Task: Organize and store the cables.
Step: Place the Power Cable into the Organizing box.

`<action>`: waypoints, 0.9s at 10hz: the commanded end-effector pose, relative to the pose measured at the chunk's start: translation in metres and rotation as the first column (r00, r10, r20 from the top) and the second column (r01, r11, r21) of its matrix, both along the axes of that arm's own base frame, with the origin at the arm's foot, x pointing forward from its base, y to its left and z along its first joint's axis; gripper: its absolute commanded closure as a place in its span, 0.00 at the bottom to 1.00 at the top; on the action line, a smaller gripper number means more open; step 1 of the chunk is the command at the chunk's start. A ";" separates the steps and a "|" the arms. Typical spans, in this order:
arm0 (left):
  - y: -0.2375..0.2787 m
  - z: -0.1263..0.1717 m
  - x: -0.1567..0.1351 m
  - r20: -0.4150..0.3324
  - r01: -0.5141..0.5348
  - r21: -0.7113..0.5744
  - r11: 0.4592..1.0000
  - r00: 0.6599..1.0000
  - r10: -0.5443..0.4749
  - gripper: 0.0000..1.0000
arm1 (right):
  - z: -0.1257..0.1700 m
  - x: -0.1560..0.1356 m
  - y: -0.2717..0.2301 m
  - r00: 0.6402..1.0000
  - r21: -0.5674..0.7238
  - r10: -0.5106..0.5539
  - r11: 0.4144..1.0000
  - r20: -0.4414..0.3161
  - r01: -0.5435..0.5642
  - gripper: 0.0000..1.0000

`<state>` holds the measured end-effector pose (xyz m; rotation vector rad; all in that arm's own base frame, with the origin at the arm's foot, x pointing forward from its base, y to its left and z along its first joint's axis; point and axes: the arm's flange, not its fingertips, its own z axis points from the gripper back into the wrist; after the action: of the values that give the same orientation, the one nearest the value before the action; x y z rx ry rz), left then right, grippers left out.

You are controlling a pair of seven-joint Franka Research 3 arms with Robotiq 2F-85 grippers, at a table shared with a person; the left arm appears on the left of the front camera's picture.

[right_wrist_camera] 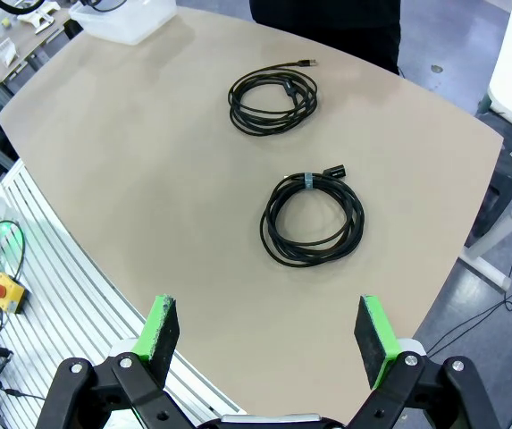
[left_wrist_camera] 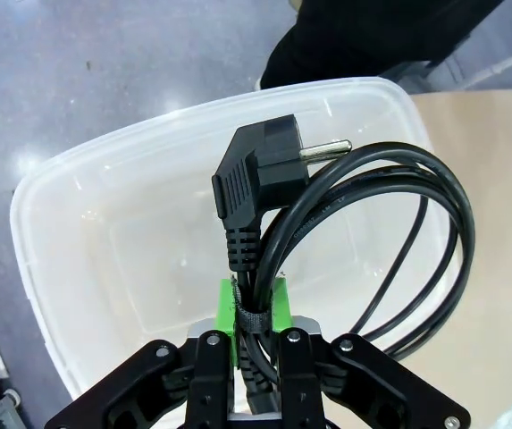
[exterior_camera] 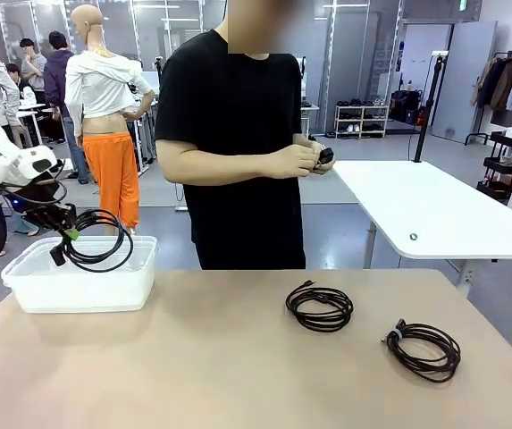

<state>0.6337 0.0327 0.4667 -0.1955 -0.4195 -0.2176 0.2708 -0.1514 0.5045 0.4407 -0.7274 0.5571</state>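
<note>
My left gripper point(exterior_camera: 66, 238) hangs over the clear plastic bin point(exterior_camera: 32, 288) at the table's left, shut on a thick black coiled cable point(exterior_camera: 99, 241) with a plug end. In the left wrist view the green pads point(left_wrist_camera: 230, 308) pinch that cable point(left_wrist_camera: 398, 232) at its tie, with the plug point(left_wrist_camera: 260, 165) pointing over the bin point(left_wrist_camera: 86, 223). Two thinner coiled cables lie on the table: one in the middle point(exterior_camera: 320, 307) point(right_wrist_camera: 272, 94), one toward the right point(exterior_camera: 423, 349) point(right_wrist_camera: 312, 218). My right gripper point(right_wrist_camera: 267, 332) is open, high above the table's near right edge.
A person in a black shirt point(exterior_camera: 238, 134) stands at the far side and holds a small dark object in both hands point(exterior_camera: 314, 159). A second white table point(exterior_camera: 434, 210) stands behind on the right. Bare tabletop lies between the bin and the loose cables.
</note>
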 end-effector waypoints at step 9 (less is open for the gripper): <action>0.004 -0.022 0.021 -0.102 -0.030 0.078 0.997 0.994 0.038 0.21 | 0.001 -0.001 -0.001 1.000 0.000 0.018 1.000 0.010 -0.018 0.00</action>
<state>0.6535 0.0353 0.4364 -0.1104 -0.3295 -0.2020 0.2709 -0.1514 0.5045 0.4405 -0.7281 0.5584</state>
